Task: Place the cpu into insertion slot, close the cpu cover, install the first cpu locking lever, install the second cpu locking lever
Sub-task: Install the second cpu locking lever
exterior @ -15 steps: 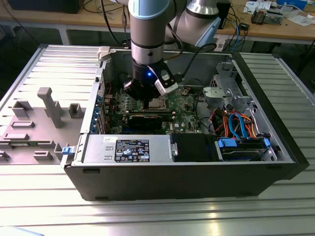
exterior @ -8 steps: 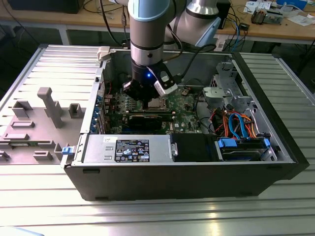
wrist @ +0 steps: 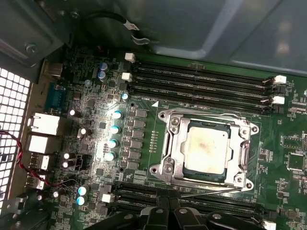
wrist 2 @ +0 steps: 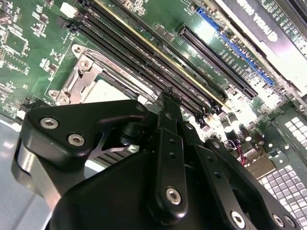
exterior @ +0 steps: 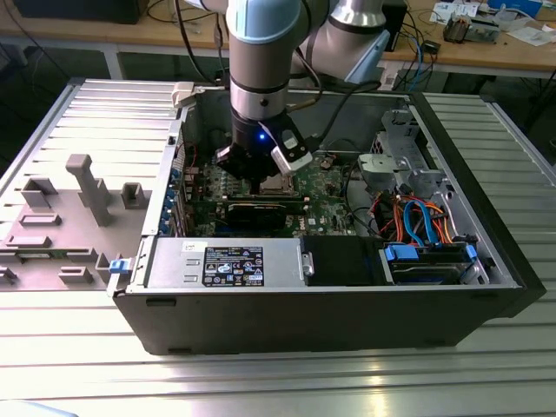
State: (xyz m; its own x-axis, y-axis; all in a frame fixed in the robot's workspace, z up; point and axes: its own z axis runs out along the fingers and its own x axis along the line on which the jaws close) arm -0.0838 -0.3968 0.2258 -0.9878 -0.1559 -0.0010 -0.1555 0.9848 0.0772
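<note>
The cpu (wrist: 207,149), a dull silver square, lies in the insertion slot (wrist: 248,184) on the green board. The cpu cover (wrist: 174,143), a silver frame, lies flat over it, with the chip showing through its window. A thin locking lever (wrist: 211,191) runs along the socket edge nearest my gripper. My gripper (wrist: 171,214) hangs just beside that edge with its black fingers together and nothing visible between them. In the second wrist view the gripper (wrist 2: 168,98) partly hides the cover (wrist 2: 80,76). In the exterior view the gripper (exterior: 261,178) reaches down into the open computer case.
Long black memory slots (wrist: 201,79) flank the socket on two sides. A graphics card (wrist 2: 268,24) stands beyond them. The case holds a power supply (exterior: 226,261) and a drive cage with coloured cables (exterior: 417,217). A grey fixture (exterior: 87,187) stands at the exterior view's left.
</note>
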